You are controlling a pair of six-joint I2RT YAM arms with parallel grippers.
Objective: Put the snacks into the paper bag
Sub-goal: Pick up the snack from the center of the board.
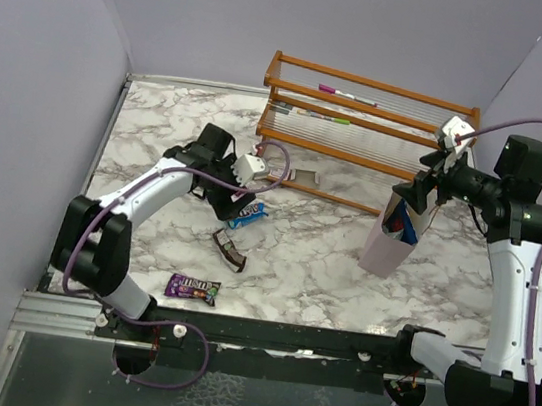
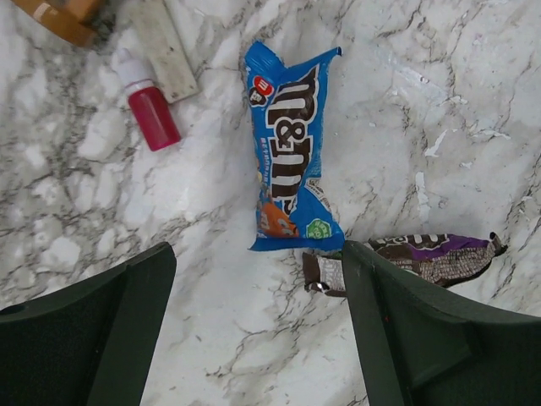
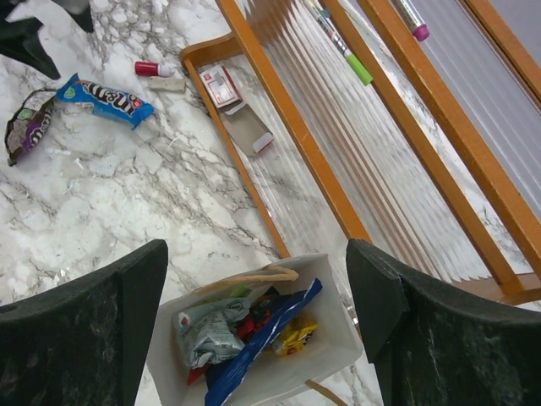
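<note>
The marble table [image 1: 342, 274] carries a wooden rack [image 3: 309, 144]. Just before its right end stands the paper bag [image 3: 331, 317], snacks inside. My right gripper [image 3: 254, 254] hovers above it, spread wide and empty. My left gripper [image 2: 258, 254], equally wide and empty, hangs over the blue packet [image 2: 287, 152], with a brown-purple bar [image 2: 423, 258] beside it.

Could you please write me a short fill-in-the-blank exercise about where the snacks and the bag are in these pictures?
1. The M&M's packet under the open left end effector has a mainly ____ wrapper.
2. The open right end effector hangs directly ____ the paper bag.
3. Counting that packet, the brown-purple bar and the purple packet, ____ snacks lie on the table outside the bag.
Missing words: blue; above; three.
</note>
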